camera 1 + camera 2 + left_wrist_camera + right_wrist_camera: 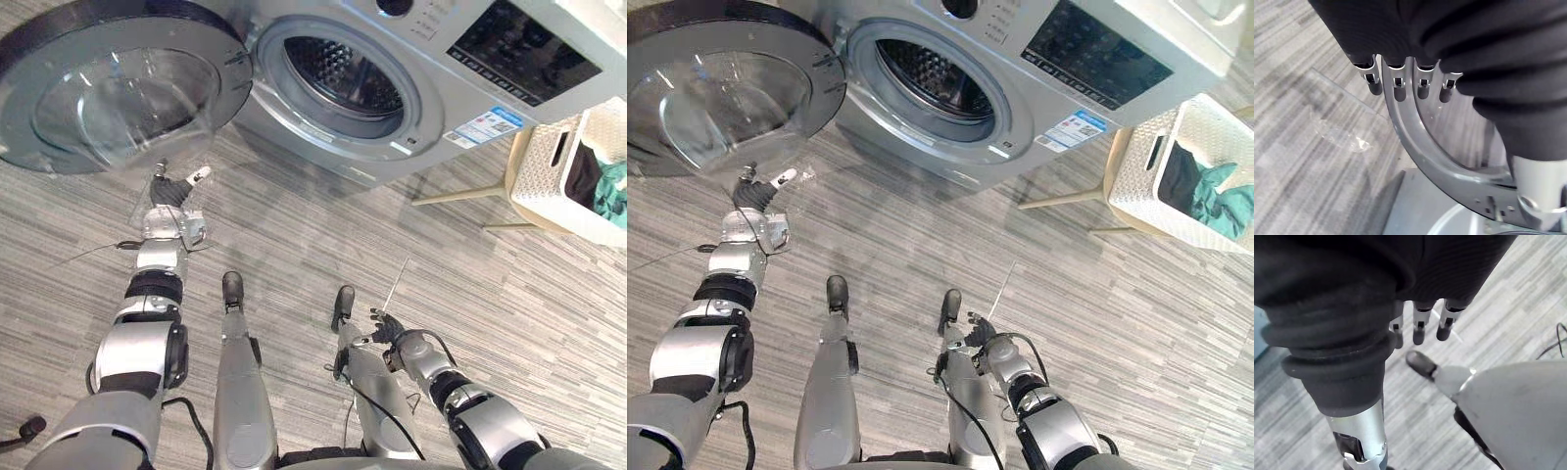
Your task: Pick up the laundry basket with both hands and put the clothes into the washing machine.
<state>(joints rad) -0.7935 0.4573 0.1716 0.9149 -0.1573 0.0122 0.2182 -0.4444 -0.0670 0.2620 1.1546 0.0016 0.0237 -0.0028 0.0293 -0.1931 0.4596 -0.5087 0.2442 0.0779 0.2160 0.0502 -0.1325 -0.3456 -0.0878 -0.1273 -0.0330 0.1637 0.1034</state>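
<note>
Well, from the head cameras I see the washing machine (431, 93) with its round glass door (108, 88) swung wide and the dark ribbed drum (343, 73) showing. The white perforated laundry basket (1146, 166) sits at the robot's right on a pale wooden stand (460, 196). Dark and teal clothes (1215, 201) are heaped inside it, well apart from both arms. The left robot hand (176, 191) is raised just under the door's edge, fingers loosely spread, holding nothing. Its wrist view adds the door's curved grey rim (1420, 147) running close past the dark fingertips (1374, 89); I cannot tell whether they touch. The right robot hand (385, 328) hangs low over the grey plank floor (294, 225), relaxed and empty.
</note>
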